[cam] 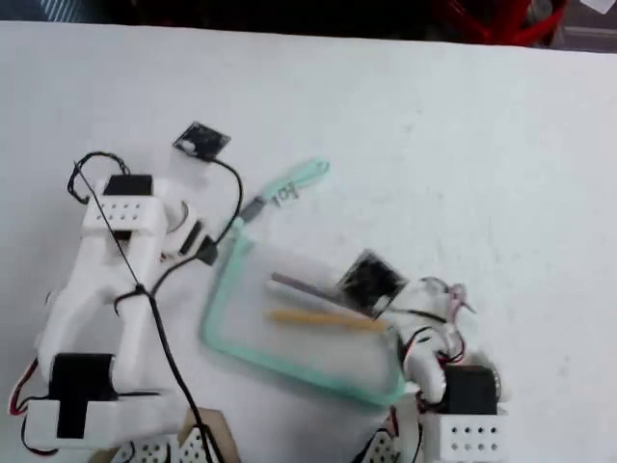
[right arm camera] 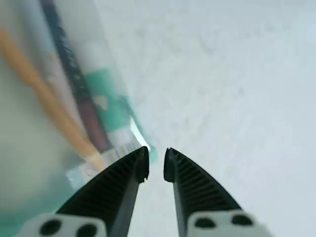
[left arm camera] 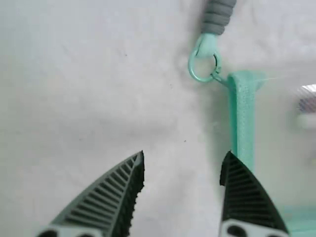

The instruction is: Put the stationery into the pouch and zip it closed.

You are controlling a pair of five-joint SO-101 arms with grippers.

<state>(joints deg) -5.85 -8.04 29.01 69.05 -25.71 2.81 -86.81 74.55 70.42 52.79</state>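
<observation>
A translucent pouch (cam: 289, 328) with a mint green rim lies on the white table. Inside it are a yellow pencil (cam: 323, 319) and a dark pen (cam: 304, 286). In the right wrist view the pencil (right arm camera: 47, 94) and the pen (right arm camera: 74, 79) show through the pouch wall. The zipper pull's green ring (left arm camera: 203, 64) hangs on a grey cord (left arm camera: 219, 12) at the pouch's far corner, with a mint strap (cam: 294, 183) beyond it. My left gripper (left arm camera: 181, 170) is open just short of that ring, one finger over the green rim (left arm camera: 242, 113). My right gripper (right arm camera: 155, 163) is slightly open at the pouch's opposite corner (right arm camera: 140, 143).
Both white arm bodies stand near the front edge, the left arm (cam: 106, 289) and the right arm (cam: 453, 405). Black cables (cam: 159, 318) trail across the left arm. The bare white table (cam: 434, 145) stretches away behind the pouch.
</observation>
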